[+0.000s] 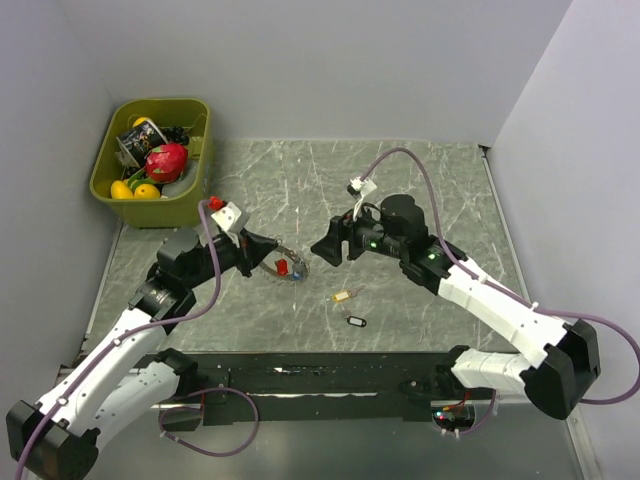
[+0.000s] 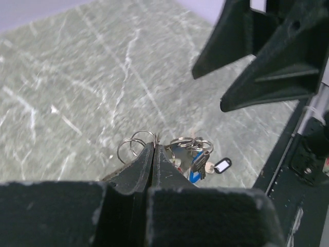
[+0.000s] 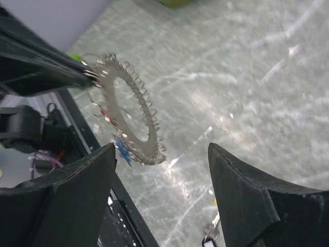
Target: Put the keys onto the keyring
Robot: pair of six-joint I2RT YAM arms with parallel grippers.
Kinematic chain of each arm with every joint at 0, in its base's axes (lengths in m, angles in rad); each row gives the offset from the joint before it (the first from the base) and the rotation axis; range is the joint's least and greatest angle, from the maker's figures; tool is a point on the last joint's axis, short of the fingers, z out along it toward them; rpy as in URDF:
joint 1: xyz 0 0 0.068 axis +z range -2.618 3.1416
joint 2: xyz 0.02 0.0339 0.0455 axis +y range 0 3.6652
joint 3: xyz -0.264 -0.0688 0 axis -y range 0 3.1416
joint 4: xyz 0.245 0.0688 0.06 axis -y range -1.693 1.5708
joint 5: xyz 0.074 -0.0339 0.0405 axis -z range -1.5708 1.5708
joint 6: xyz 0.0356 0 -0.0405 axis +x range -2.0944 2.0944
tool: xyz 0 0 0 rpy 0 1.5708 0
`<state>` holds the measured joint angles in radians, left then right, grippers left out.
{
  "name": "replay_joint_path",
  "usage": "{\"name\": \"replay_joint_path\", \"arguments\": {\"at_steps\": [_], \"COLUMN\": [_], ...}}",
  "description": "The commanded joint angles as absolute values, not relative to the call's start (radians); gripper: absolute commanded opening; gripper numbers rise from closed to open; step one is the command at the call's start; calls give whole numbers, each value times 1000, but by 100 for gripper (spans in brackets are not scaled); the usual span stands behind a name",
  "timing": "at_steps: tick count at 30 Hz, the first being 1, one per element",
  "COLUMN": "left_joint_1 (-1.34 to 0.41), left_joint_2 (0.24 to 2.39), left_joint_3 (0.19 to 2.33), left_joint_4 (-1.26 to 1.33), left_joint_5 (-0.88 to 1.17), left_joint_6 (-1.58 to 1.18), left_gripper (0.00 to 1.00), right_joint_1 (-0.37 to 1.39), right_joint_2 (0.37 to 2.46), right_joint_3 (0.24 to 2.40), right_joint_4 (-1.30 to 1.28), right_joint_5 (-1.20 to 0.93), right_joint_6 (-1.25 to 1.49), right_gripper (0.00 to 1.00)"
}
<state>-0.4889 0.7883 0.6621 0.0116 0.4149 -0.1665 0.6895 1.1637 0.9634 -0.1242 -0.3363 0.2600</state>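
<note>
because the left gripper (image 2: 154,150) pinched the keyring (image 3: 131,110) only at a thin section of its rim, the ring was judged liable to swivel or slip free if the right gripper (image 3: 160,149) nudged it. the keyring stood tilted on edge, left of the middle of the worktop (image 1: 420,190); contact with the surface could not be determined. a brass key (image 1: 343,296) and a dark white-tagged key (image 1: 356,321) lay loose toward the near edge. left jaws: clamped on the ring. right jaws: spread wide, empty, touching nothing.

Grey-green table (image 1: 430,190) veined white like marble, olive-green bin (image 1: 150,213), silvery keyring (image 3: 148,138) flecked red and blue
</note>
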Motion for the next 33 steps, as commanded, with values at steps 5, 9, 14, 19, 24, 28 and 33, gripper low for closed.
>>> {"name": "replay_joint_path", "arguments": {"at_steps": [5, 9, 14, 19, 24, 28, 33], "left_joint_1": [-495, -497, -500, -508, -515, -522, -531], "left_joint_2": [788, 781, 782, 799, 790, 776, 781], "left_joint_3": [687, 663, 653, 669, 644, 646, 646], "left_joint_4": [133, 205, 282, 272, 337, 334, 336], "left_joint_5": [662, 722, 781, 817, 848, 841, 851], "left_joint_6": [-135, -166, -193, -196, -212, -204, -207], "left_gripper": [1, 1, 1, 1, 1, 1, 1], "right_joint_1": [692, 693, 696, 701, 700, 704, 704], "right_joint_2": [1062, 1075, 1132, 1149, 1169, 1173, 1181], "right_joint_3": [963, 976, 1003, 1008, 1012, 1011, 1006], "right_joint_4": [119, 161, 187, 209, 204, 199, 198], "right_joint_5": [-604, -762, -890, -939, -972, -982, -954], "right_joint_6": [156, 150, 172, 181, 183, 189, 193], "right_gripper": [73, 57, 43, 38, 35, 35, 34]}}
